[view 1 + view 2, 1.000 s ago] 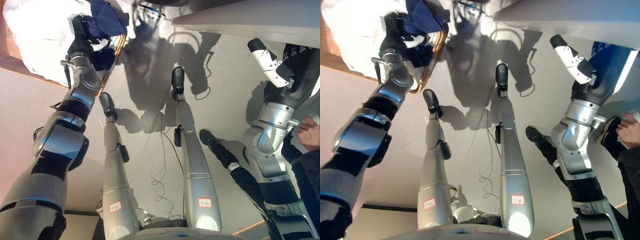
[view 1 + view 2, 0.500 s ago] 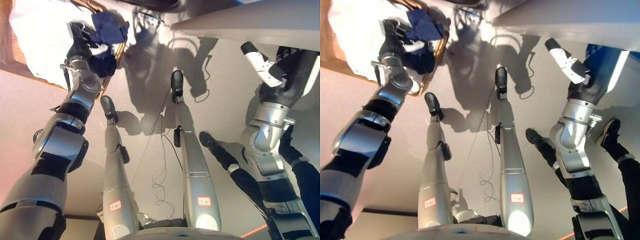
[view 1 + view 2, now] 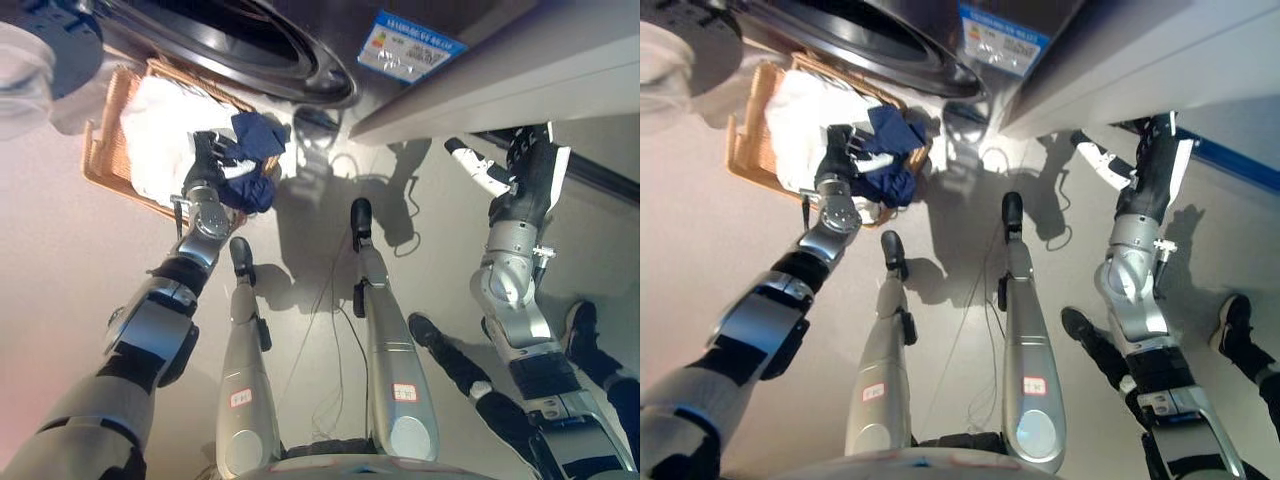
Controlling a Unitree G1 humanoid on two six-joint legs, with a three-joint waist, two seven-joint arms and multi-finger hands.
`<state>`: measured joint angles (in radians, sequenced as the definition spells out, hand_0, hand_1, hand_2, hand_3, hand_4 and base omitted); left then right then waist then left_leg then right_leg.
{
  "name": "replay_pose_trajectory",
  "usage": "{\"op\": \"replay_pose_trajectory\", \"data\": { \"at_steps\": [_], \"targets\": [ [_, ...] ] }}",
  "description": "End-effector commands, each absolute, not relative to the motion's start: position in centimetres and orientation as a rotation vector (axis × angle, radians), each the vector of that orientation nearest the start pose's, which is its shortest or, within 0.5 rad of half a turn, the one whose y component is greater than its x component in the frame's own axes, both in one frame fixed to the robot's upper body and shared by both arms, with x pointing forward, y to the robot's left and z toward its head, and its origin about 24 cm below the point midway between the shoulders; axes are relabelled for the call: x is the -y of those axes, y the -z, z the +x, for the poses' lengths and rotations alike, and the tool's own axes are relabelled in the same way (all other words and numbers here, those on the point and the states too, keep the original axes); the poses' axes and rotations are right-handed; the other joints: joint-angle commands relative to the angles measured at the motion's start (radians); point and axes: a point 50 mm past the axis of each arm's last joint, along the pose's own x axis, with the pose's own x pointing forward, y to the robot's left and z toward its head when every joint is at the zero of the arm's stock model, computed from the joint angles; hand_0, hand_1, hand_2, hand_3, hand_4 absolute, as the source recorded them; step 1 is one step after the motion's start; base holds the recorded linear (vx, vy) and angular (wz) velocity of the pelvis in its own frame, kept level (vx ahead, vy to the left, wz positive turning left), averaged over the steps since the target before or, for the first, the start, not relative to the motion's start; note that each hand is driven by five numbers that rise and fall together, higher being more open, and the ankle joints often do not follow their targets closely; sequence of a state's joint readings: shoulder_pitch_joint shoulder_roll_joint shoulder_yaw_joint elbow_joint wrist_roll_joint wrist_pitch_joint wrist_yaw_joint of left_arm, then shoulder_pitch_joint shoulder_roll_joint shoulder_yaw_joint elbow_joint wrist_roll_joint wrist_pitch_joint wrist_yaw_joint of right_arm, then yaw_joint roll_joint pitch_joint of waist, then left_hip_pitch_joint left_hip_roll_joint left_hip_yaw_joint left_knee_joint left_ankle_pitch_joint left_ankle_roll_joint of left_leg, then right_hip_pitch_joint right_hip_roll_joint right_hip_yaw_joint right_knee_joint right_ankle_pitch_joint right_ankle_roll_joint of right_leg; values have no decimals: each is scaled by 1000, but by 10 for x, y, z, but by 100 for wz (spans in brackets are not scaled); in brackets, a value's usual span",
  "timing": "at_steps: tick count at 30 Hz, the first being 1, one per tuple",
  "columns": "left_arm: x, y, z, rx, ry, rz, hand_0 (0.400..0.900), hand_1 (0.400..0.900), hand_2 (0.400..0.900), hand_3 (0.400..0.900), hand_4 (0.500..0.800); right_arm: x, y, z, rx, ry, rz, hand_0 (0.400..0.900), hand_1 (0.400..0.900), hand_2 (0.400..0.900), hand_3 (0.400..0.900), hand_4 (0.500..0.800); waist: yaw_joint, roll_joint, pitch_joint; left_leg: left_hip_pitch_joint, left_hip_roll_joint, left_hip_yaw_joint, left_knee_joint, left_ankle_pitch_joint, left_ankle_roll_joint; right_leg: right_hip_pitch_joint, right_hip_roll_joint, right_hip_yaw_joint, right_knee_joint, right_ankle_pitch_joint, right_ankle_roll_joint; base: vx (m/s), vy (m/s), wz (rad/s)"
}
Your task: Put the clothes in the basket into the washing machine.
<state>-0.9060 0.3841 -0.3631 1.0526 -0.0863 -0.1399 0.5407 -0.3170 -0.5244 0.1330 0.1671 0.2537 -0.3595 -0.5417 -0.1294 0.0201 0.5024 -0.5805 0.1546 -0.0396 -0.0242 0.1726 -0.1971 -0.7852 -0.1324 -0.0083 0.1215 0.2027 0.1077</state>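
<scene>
The left hand (image 3: 207,163) reaches into the wicker basket (image 3: 100,160) and has its fingers curled on a dark blue garment (image 3: 256,152), which is bunched at the basket's near right corner, partly draped over the rim there. The rest of the basket is filled with white laundry (image 3: 160,130), lying just beyond and to the left of the hand. The basket sits on the pale floor (image 3: 60,260), directly below the washing machine's round dark door opening (image 3: 250,45), whose rim curves just above the basket's far edge. A blue-and-white label (image 3: 408,45) is stuck on the machine's front, to the right of the opening. The right hand (image 3: 1145,150) is raised well to the right of the basket, beneath a pale ledge, with its fingers loosely extended and holding nothing. A person's dark-trousered legs and shoes (image 3: 425,330) show on the floor below that arm.
</scene>
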Motion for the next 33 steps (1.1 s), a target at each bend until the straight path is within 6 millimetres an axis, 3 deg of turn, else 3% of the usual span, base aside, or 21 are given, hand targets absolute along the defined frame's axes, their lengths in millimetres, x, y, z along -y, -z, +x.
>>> {"op": "replay_pose_trajectory", "data": {
  "at_steps": [1,5,8,14,19,33],
  "targets": [
    [-214,-121,389,130,-462,412,400,400,400,400,500,222,-160,289,653,295,-148,900,900,900,900,800,29,16,-106,63,-70,20,24,-74,110,97,-6,-8,-10,-28,44,61,19,-4],
    [-217,-121,386,139,-467,299,400,400,400,400,500,229,-139,290,550,299,-155,900,900,900,900,800,43,12,-137,146,-61,16,-9,-72,105,173,-2,-13,-23,-36,45,71,7,0],
    [-218,-125,386,151,-458,98,400,400,400,400,500,236,-126,288,480,314,-151,900,900,900,900,800,45,10,-156,196,-55,18,-20,-76,102,226,-1,-17,-31,-42,45,79,15,2],
    [-207,-156,391,260,-364,-222,400,400,400,400,500,241,-109,284,390,321,-122,900,900,900,900,800,47,2,-190,262,-50,13,-17,-95,106,298,3,-19,-42,-54,48,64,20,-1],
    [-204,-181,401,292,-333,-266,400,400,400,400,500,238,-98,283,334,275,-125,900,900,900,900,800,29,-9,-219,277,-47,19,-26,-99,107,313,11,-16,-65,-48,51,29,13,-7],
    [-213,-259,416,392,-375,-391,400,400,400,400,500,248,-103,268,362,266,-158,900,900,900,900,800,-35,-50,-297,198,-22,-10,-63,-58,69,263,27,-29,-115,-13,65,14,-9,0]
  ]
}}
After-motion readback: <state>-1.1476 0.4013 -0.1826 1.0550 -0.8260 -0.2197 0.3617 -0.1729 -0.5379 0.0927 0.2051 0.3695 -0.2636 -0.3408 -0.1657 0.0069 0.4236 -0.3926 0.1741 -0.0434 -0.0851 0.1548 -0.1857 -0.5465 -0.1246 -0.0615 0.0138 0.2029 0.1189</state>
